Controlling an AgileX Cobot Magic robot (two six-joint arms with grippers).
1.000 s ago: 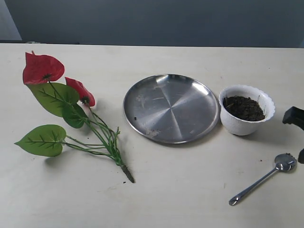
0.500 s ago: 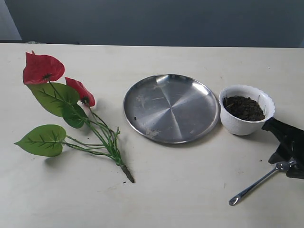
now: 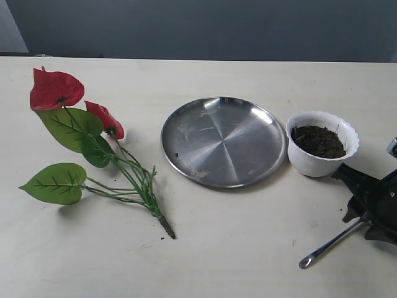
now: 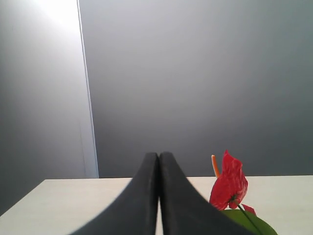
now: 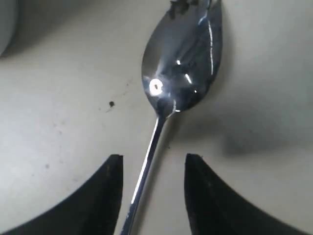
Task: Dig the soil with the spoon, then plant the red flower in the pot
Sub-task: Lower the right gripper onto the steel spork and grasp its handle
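The silver spoon [image 3: 324,246] lies on the table at the front right; its bowl [image 5: 182,71] and thin handle [image 5: 148,159] fill the right wrist view. My right gripper [image 3: 361,218] is low over the spoon, open, one black finger [image 5: 111,181] on each side of the handle without touching it. The white scalloped pot [image 3: 322,151] holds dark soil [image 3: 318,141] just behind that gripper. The red flower [image 3: 57,90] with green leaves lies flat at the table's left; one bloom [image 4: 229,183] shows past my left gripper [image 4: 159,159], which is shut on nothing.
A large round steel plate [image 3: 223,141] sits mid-table between the flower and the pot. A few dark crumbs [image 5: 111,104] dot the table near the spoon. The table's right edge is out of view.
My right gripper has come in from the right edge and dropped down over the spoon, now covering its bowl in the exterior view. Spoon, pot and flower have not moved.
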